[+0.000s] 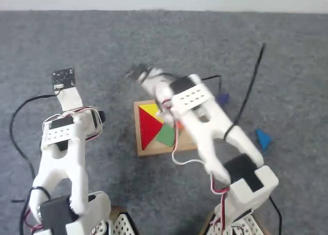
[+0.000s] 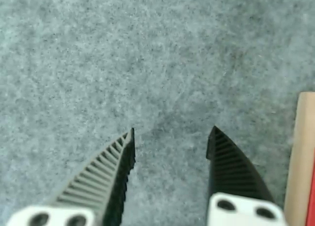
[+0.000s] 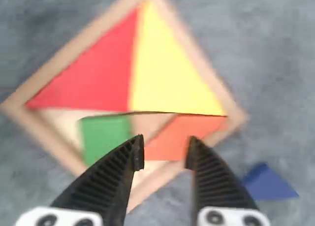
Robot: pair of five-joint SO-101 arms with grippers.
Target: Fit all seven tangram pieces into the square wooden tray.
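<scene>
Right gripper [image 3: 165, 139] hangs over the square wooden tray [image 1: 141, 151], its claw parted by a narrow gap with nothing between the fingers, tips above the orange piece [image 3: 172, 137]. The tray lies mid-tabletop between the 2 arms and holds 4 pieces. A yellow triangle [image 1: 149, 110] sits along its far edge and a red triangle [image 1: 147, 126] along its left edge. A green square [image 1: 166, 135] lies by its near edge, and the orange piece sits right of centre. Bare wood shows around the green square. 2 blue pieces lie outside on the grey carpeted tabletop [image 1: 102, 50]. A dark blue piece [image 1: 222, 98] lies beyond the tray's far right corner, and a lighter blue triangle [image 1: 263, 139] lies toward the tabletop's right edge. Left gripper [image 2: 172, 132] is part open and empty over bare carpet just left of the tray.
</scene>
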